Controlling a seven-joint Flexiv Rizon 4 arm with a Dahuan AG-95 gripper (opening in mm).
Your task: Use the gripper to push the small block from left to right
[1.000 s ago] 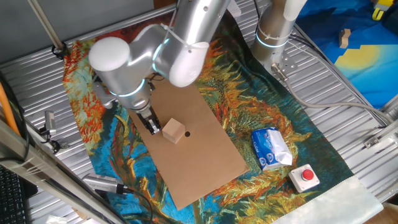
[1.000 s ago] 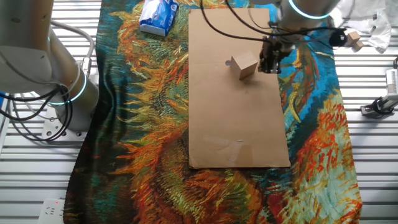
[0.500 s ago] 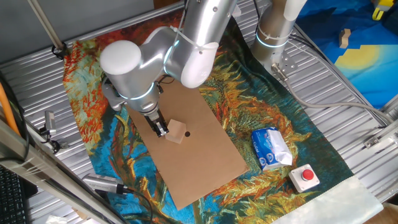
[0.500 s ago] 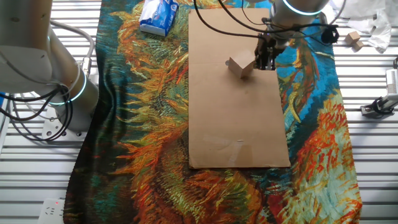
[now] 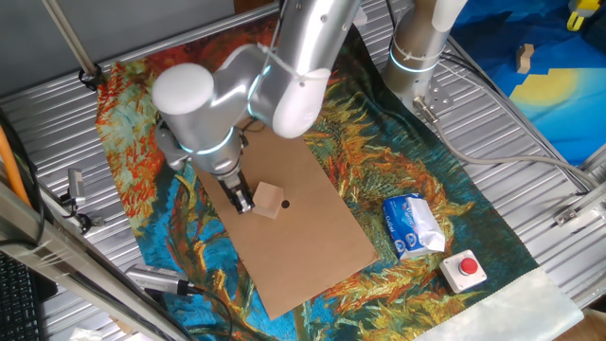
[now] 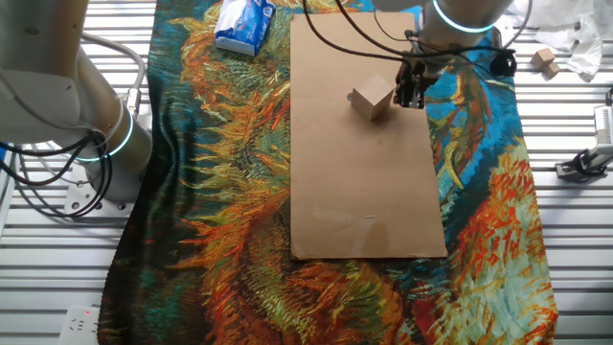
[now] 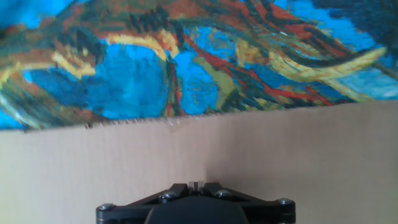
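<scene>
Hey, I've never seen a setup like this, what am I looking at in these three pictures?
It is a silver robot arm working at a table. Two pictures come from fixed cameras on different sides; the third comes from a camera on the arm's hand, looking down at the brown board. On the patterned cloth lies that board, with a small wooden block on it. The narrow black hand sits right beside the block, apparently touching it, and grips nothing. Nearby are a blue-and-white packet and a red-button box. A second arm stands upright.

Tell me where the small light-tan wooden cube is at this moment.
In both fixed views, the small light-tan wooden cube sits on the brown cardboard board, right beside the black end effector, next to a dark dot on the board.
</scene>
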